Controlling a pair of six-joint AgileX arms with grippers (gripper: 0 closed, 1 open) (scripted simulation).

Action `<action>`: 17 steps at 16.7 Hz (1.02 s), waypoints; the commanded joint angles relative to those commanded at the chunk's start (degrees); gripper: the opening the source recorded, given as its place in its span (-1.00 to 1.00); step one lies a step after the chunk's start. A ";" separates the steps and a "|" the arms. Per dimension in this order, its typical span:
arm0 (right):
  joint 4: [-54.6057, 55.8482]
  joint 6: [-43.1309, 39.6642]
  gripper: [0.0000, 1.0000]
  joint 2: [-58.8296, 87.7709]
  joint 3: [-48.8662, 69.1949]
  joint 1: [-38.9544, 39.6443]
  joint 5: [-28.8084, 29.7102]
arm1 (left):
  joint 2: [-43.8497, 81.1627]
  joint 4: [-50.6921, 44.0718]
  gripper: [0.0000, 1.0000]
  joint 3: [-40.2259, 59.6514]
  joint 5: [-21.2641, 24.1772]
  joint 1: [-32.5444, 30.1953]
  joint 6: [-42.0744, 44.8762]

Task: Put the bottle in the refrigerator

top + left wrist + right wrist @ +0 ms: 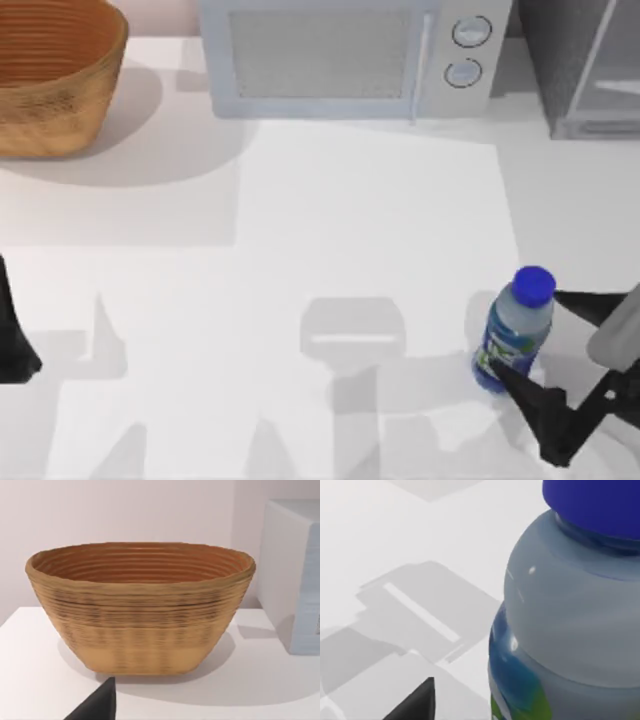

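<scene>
**Listener:** Where is the bottle, and what is it like?

**Operator:** The bottle [517,325] stands upright on the white table [350,220], well in front of the microwave [350,55] and toward its right end. It is small, clear plastic, with a blue cap [533,284] and a blue-and-green label. I judge it light, fairly stiff but squeezable, with smooth walls that could slip.

**Listener:** Is a hand on it?

**Operator:** My right gripper [548,335] is open around it. One dark finger [585,303] sits just right of the cap and the other [530,398] reaches the base. I cannot tell whether either touches.

**Listener:** Where would you hold it?

**Operator:** Across the labelled middle, I think. That is the widest part and the label should give some friction. I'd squeeze gently.

**Listener:** And the rest?

**Operator:** The fridge [585,65] stands just right of the microwave, a basket [55,75] to its left. My left arm [12,340] is parked far left of the bottle.
</scene>
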 joint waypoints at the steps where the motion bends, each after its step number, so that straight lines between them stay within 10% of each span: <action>1: 2.26 0.38 1.00 3.03 0.90 1.00 0.99 | 0.00 0.00 1.00 0.00 0.00 0.00 0.00; 11: 10.41 1.90 1.00 13.81 4.11 5.03 4.95 | 0.00 0.00 1.00 0.00 0.00 0.00 0.00; 17: 10.41 1.90 0.10 13.81 4.11 5.03 4.95 | 0.00 0.00 1.00 0.00 0.00 0.00 0.00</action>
